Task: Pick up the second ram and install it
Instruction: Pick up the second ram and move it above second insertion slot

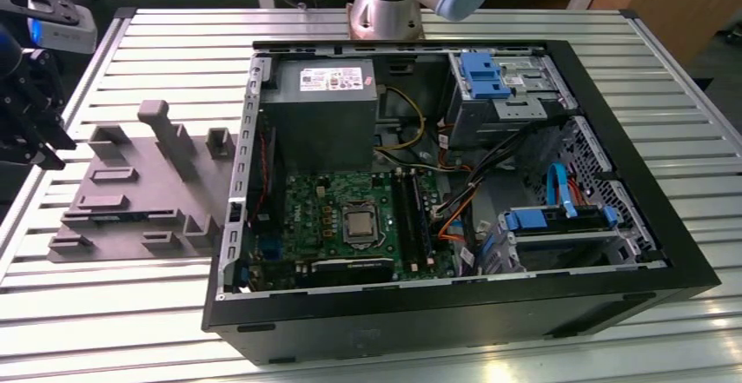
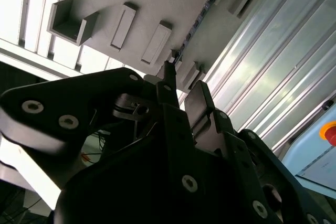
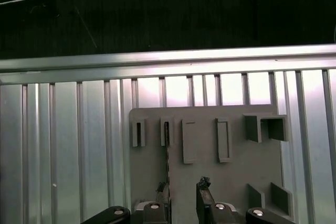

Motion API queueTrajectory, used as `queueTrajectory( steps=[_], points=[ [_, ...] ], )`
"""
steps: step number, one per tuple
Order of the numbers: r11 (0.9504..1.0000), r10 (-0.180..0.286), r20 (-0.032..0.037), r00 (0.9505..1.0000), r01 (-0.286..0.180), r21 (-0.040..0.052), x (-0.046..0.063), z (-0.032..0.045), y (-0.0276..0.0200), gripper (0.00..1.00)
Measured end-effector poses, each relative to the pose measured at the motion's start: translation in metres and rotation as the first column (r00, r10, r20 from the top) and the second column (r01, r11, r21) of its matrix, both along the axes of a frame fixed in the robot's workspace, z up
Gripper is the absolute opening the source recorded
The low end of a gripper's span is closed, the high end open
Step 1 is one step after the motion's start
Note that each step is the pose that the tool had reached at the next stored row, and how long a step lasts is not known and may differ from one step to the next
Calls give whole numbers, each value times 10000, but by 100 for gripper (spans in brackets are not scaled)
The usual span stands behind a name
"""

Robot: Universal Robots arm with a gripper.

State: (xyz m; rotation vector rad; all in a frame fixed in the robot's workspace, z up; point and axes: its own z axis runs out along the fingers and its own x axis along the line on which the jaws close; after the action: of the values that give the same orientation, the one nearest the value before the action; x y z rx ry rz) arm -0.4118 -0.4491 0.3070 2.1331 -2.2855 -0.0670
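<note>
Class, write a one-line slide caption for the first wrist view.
Open gripper poised over the grey fixture block, where the second ram sits on edge.

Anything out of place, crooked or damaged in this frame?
Nothing stands out. The second ram stands on edge, straight, in the grey fixture, with the open gripper near it. The opened computer case sits flat on the slatted table.

Those upright posts (image 1: 159, 131) on the fixture block (image 1: 116, 194) stand near the gripper (image 3: 182, 184); slatted table (image 1: 174, 36) beyond is wide open, cables (image 1: 458, 205) crowd the case (image 1: 464, 313).
</note>
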Motion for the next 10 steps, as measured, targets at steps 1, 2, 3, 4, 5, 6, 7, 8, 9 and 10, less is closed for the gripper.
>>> queueTrajectory(
  steps=[1,2,3,4,5,6,7,8,9,10],
  points=[
    [10000,0,0,10000,0,0,0,0,0,35],
    [10000,1,0,10000,-1,0,0,-1,0,35],
    [10000,1,1,10000,-1,1,0,-2,0,35],
    [10000,0,1,10000,0,1,0,-3,0,35],
    [10000,0,3,10000,0,2,0,-7,-2,35],
    [10000,1,6,10000,-1,4,1,-17,-4,35],
    [10000,1,4,10000,-1,3,1,-31,-6,35],
    [10000,1,1,10000,-1,1,0,-47,-8,35],
    [10000,1,-1,10000,-1,1,1,-66,-12,35],
    [10000,2,-6,10000,-2,1,1,-83,-16,35]
  ],
)
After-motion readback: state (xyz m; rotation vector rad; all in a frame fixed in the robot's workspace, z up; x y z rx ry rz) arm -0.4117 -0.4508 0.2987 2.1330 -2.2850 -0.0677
